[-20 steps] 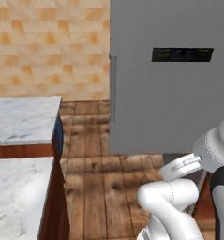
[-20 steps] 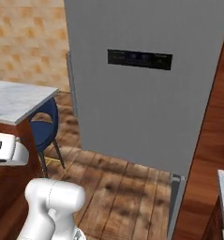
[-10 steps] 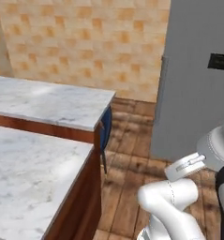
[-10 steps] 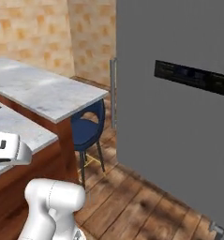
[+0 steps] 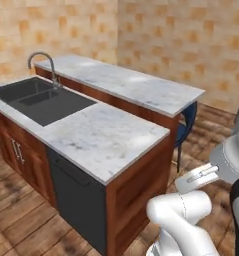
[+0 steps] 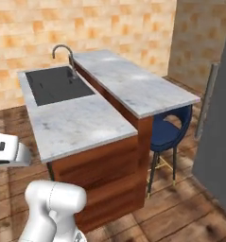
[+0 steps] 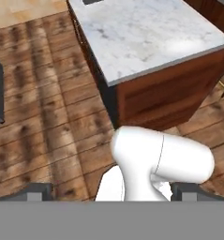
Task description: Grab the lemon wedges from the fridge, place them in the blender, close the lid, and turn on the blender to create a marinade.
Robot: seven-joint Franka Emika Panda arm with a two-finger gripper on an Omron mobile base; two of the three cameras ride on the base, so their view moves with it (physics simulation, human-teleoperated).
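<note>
fridge: the fridge [image 6: 217, 142] shows as a tall grey slab along the right edge of the right base view, door shut, with a pale vertical handle on its near edge.
lemon wedges: none can be seen; judged from the task, they sit behind that shut door, so their long axis cannot be told.
blender and lid: cannot be placed from these views.
end effector: the end effector [image 7: 111, 187] shows at the bottom of the hand view as two dark finger tips [image 7: 36, 190] standing far apart at the lower left and lower right corners, spread wide with nothing between them but the arm's own white body.
end effector aim: it looks down at the wooden floor [image 7: 43, 103], with the corner of the marble surface [image 7: 146, 37] in the upper right of the hand view.
surface: the island surface [image 6: 81, 120] fills the middle of both base views, with a dark sink [image 5: 41, 97] and a curved faucet [image 5: 43, 62] toward the upper left; a blue stool [image 6: 169, 134] stands between it and the fridge.
key relation: the fridge lies well off to the right of the frame and apart from the end effector, which points away from it.
judgement: the task is at its start; the coming move likely calls for the base to keep turning away from the fridge, toward the sink side.
</note>
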